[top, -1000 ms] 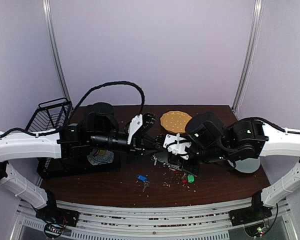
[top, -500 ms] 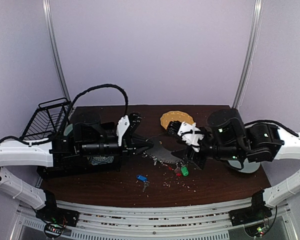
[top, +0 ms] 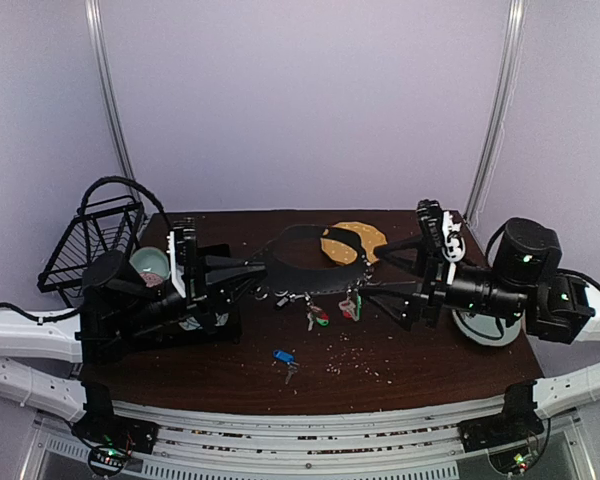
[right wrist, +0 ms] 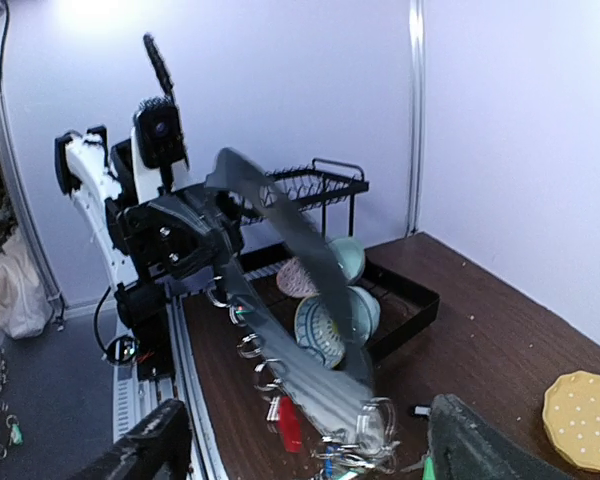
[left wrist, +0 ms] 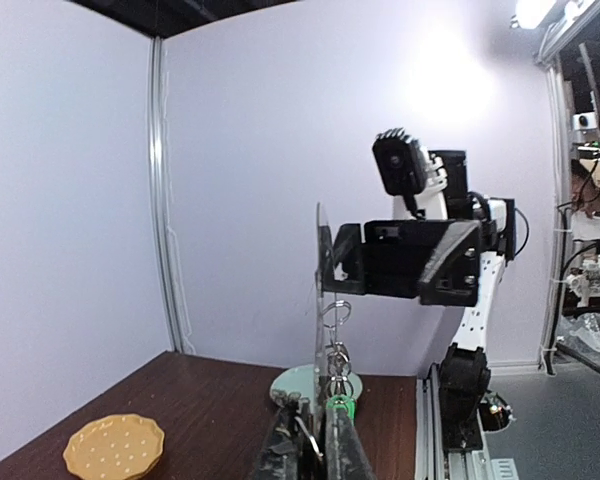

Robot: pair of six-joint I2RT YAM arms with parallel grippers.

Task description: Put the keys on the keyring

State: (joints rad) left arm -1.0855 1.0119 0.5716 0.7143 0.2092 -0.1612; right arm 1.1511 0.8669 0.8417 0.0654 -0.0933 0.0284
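The keyring (top: 315,278) is a large thin grey ring held up over the table between the two arms. My left gripper (top: 252,275) is shut on its left edge. In the left wrist view the keyring (left wrist: 321,290) stands edge-on above my left gripper (left wrist: 318,410), with small split rings and a green tag (left wrist: 340,406) hanging on it. Two bunches of keys (top: 317,317) with red and green tags dangle from it. A blue-tagged key (top: 283,356) lies on the table. My right gripper (top: 392,282) is open at the ring's right end. The keyring (right wrist: 305,380) shows blurred between the spread fingers (right wrist: 150,445), and I cannot tell whether it touches them.
An orange dotted plate (top: 352,240) lies at the back middle. A black dish rack (top: 90,240) with bowls (top: 150,262) stands at the left. A pale plate (top: 485,330) lies under the right arm. Crumbs (top: 345,352) are scattered near the table's middle.
My right gripper has opened, let go of the ring and drawn back to the right. My left arm has pulled back left, lifting the ring with its keys higher above the table.
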